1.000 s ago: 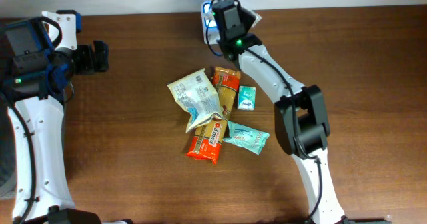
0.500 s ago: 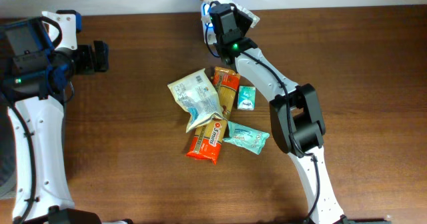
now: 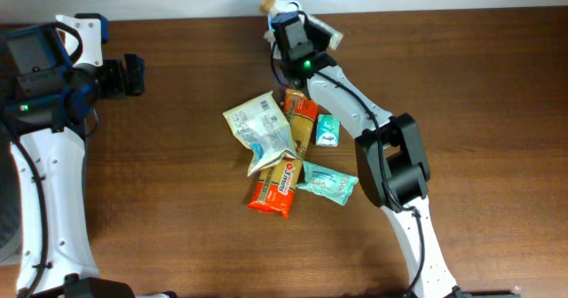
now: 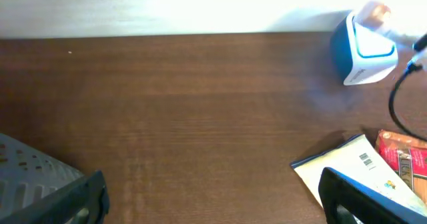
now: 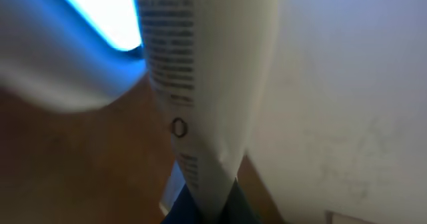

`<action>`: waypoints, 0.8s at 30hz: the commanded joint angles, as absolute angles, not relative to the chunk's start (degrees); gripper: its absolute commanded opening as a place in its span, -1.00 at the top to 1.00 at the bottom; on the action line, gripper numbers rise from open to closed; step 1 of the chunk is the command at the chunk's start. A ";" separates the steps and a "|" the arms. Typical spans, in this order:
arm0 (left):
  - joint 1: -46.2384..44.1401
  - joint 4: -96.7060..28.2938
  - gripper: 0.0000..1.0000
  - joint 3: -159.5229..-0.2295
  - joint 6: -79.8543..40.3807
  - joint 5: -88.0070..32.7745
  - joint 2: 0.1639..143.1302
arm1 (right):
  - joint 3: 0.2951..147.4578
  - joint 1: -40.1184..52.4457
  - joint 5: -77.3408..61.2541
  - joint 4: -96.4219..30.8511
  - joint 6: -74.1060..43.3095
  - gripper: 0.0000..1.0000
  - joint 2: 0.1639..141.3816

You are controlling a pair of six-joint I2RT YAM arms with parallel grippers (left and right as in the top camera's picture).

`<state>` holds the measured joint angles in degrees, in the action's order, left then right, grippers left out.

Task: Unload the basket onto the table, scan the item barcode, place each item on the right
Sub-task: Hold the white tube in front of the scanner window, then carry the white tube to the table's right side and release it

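1. White tube (image 5: pixel 200 84) clamped in right hand (image 3: pixel 297 30), held at far edge of desk (image 3: pixel 177 227), just beside blue-lit scanner (image 4: pixel 365 51).
2. Left hand (image 3: pixel 133 74): fingers wide apart, empty, well off to the left.
3. Snack packets (image 3: pixel 282 152) heaped mid-desk.

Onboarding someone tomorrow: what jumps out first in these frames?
The right gripper, shut on a white tube, holds it by the glowing blue-and-white scanner at the far edge of the table. Mid-table lies a pile of snack packets; the left gripper sits open, empty, far left.
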<state>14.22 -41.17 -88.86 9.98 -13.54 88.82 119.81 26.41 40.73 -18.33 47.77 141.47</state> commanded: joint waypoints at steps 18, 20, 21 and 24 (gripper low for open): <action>14.41 -41.21 -0.98 -89.06 9.45 -14.17 88.09 | 115.42 3.11 1.98 -76.97 0.34 0.92 108.12; 14.39 -41.21 -0.98 -89.08 9.45 -14.20 88.09 | 110.56 -1.02 2.39 -76.07 0.40 0.92 109.25; 14.39 -41.21 -0.98 -89.08 9.45 -14.17 88.09 | 107.61 -3.03 2.37 -74.81 1.50 0.92 109.86; 14.41 -41.19 -0.98 -89.06 9.45 -14.20 88.09 | 97.10 -8.43 2.35 -67.66 8.49 0.92 110.32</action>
